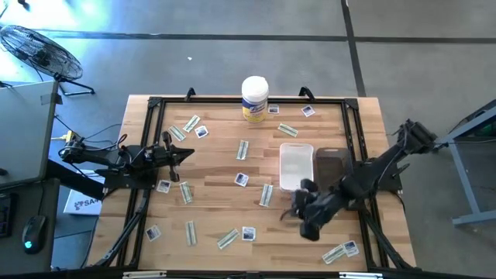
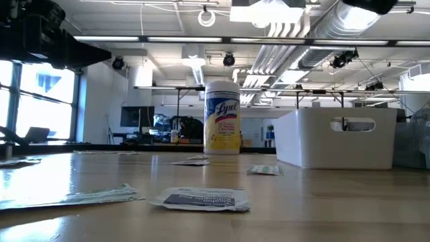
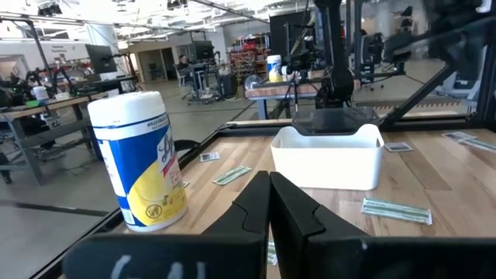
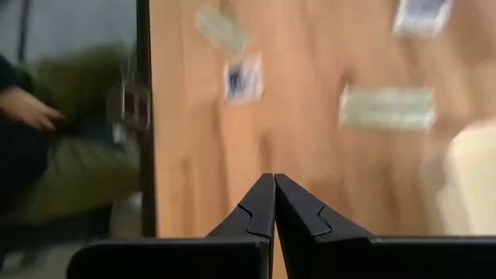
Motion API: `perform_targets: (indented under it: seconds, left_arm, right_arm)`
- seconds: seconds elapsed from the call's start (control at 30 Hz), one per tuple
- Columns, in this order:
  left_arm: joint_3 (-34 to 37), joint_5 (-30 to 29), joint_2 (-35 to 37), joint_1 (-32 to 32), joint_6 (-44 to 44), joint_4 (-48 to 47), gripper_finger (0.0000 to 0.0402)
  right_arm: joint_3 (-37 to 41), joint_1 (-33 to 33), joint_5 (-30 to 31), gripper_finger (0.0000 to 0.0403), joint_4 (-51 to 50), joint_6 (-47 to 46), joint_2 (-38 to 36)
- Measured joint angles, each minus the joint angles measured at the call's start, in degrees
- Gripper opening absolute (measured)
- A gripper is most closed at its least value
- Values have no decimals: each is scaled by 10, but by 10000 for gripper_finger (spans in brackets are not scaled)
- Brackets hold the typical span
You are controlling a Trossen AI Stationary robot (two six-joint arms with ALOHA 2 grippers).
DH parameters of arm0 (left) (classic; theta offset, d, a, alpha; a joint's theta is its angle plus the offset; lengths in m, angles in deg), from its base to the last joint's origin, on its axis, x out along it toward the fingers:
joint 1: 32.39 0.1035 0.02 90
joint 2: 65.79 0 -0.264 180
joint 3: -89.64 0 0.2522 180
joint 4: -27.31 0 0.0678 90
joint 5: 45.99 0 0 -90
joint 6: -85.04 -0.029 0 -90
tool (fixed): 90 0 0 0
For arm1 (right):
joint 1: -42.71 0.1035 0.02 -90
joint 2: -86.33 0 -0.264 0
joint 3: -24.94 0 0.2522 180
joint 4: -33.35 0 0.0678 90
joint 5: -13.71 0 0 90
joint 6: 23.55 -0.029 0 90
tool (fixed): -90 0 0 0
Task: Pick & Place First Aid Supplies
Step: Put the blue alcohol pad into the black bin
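The first aid supplies lie flat and scattered on the wooden table: narrow pale green strips (image 1: 266,194) and small white squares with a blue mark (image 1: 241,179); one square (image 2: 201,199) and one strip (image 2: 74,195) show close in the low view. My left gripper (image 1: 190,153) hovers level at the table's left side, shut (image 3: 269,180) and empty. My right gripper (image 1: 293,211) hangs above the table near the white bin (image 1: 296,165), slanting down, shut (image 4: 274,180) with nothing between its fingers. Below it lie a blurred square (image 4: 244,77) and a strip (image 4: 386,107).
A tall white canister with a yellow label (image 1: 255,98) stands at the far edge. A dark bin (image 1: 332,164) sits beside the white bin on its right. A black frame (image 1: 155,105) rims the table. A person (image 4: 46,155) shows beyond the table edge in the right wrist view.
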Motion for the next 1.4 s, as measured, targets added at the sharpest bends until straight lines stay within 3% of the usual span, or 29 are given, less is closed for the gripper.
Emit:
perform_targets:
  seconds: [0.23,0.43,0.57,0.73,1.0,1.4]
  left_arm:
    - [0,2,0,0,0,0,1]
    - [0,2,0,0,0,0,1]
    - [0,2,0,0,0,0,1]
    - [0,2,0,0,0,0,1]
    - [0,4,0,0,0,0,1]
    - [0,3,0,0,0,0,1]
  right_arm:
    - [-123,49,-69,29,-236,-150,130]
    - [-98,71,-149,87,-303,-286,180]
    - [-45,73,-162,117,-294,-372,182]
    - [19,64,-231,122,-222,-477,178]
    - [55,74,-145,109,-193,-562,177]
    - [138,56,-162,108,-137,-598,174]
